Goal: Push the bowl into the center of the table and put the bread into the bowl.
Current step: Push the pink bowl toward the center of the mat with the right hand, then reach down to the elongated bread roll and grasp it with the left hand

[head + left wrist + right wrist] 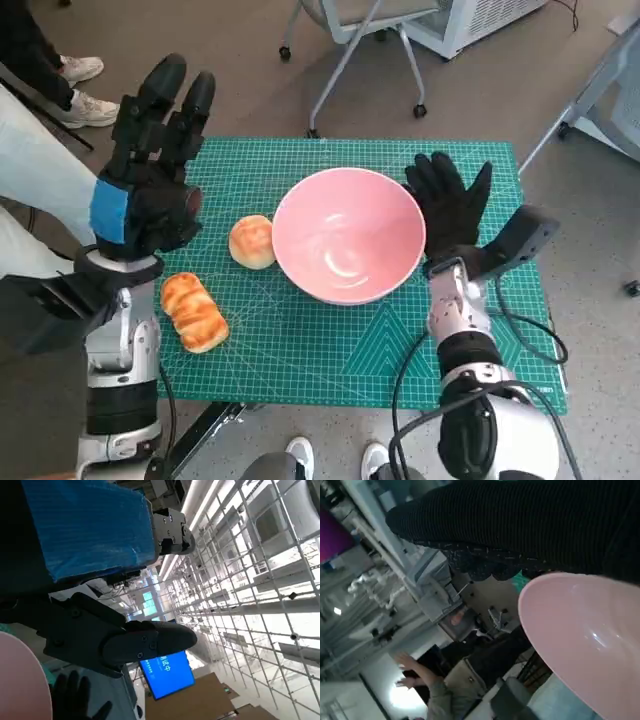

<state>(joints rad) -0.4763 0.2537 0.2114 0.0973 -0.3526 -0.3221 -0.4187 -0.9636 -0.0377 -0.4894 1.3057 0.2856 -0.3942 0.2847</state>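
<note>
Two pieces of bread lie on the green mat (330,340): a round bun (252,242) just left of the pink bowl (348,235), and a long glazed loaf (194,311) nearer the front left corner. The bowl sits upright near the middle of the table. The right hand (448,203) hovers just beside its right rim, fingers spread, gripping nothing. The left hand (150,160) hovers above the mat's left edge, fingers extended and empty.
</note>
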